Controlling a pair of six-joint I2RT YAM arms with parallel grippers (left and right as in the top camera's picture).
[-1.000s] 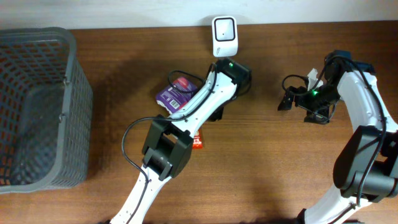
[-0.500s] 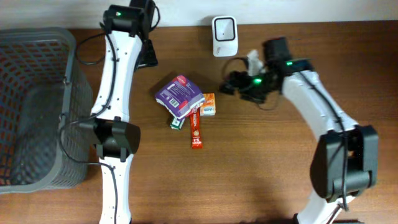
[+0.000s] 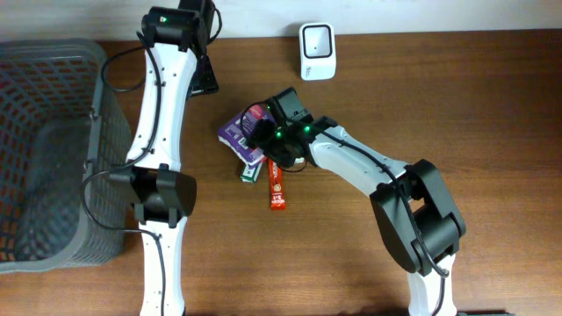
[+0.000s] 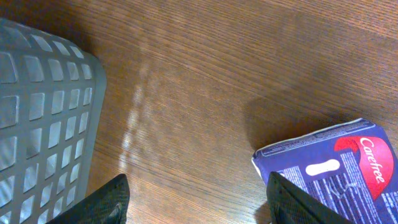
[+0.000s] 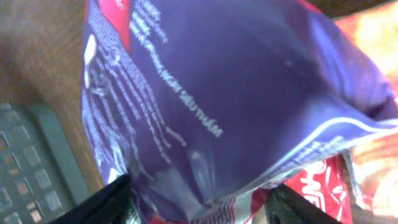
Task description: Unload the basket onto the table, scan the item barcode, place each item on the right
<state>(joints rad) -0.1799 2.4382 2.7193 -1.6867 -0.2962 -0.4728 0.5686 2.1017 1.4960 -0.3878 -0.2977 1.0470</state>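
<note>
Obs: right pincer (image 5: pixel 199 202) swung in from the right, now straddling the purple packet (image 3: pixel 235 136) on the table (image 3: pixel 457 96), jaws narrowing; hold unconfirmed. The left pincer (image 4: pixel 196 199) withdrew far left, open, empty. Pass at scanner (image 3: pixel 316 50) pending.

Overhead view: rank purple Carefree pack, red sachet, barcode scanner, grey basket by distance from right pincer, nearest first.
From the right pincer:
1. purple Carefree pack, directly under it.
2. red sachet, just below in frame.
3. barcode scanner, by the back edge.
4. grey basket, far left.

purple packet (image 3: pixel 239 133), grey mesh basket (image 3: pixel 53 51), red sachet (image 3: pixel 277 191)
</note>
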